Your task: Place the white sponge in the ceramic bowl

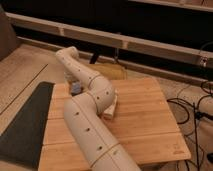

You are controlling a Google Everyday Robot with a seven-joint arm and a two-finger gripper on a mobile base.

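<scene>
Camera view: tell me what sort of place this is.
Probably a robot lab: wooden table, loose floor cables, dark mat. The hand hangs over the table's far left corner.

We see a wooden table point(145, 115) carrying a white sponge point(111, 107); the gripper point(75, 88) hangs low over its far left corner.

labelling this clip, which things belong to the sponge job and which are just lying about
job: white sponge by the arm's elbow; gripper low at the table's far left; ceramic bowl not in sight
lying about: dark mat, cables, wooden table
</scene>
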